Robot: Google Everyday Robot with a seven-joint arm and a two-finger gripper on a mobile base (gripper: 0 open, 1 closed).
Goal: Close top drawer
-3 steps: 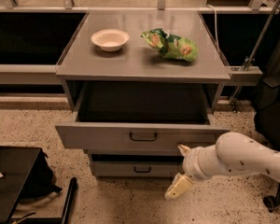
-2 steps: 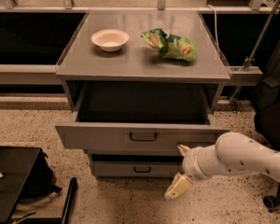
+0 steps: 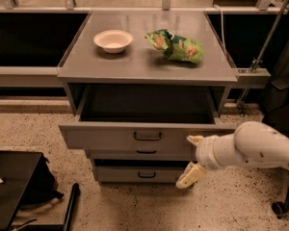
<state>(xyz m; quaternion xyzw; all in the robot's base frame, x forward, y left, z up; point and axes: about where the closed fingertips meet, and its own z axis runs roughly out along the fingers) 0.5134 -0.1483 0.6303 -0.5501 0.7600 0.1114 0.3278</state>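
The top drawer (image 3: 111,137) of the grey cabinet stands pulled out, with a flat grey front and a small dark bar handle (image 3: 147,136); its inside is dark and looks empty. Two lower grey drawers (image 3: 139,173) sit below it, pushed in further. My gripper (image 3: 192,158) is on the white arm coming in from the right. It sits just right of the handle, in front of the right part of the drawer front. Its fingers are spread: the upper fingertip (image 3: 194,140) is at the drawer front, the lower one (image 3: 188,178) hangs lower, by the bottom drawer.
On the cabinet top (image 3: 135,66) stand a white bowl (image 3: 113,40) and a green chip bag (image 3: 176,46). A black case (image 3: 12,189) lies on the speckled floor at lower left. Dark shelving runs behind. A wheeled stand (image 3: 279,208) is at the right.
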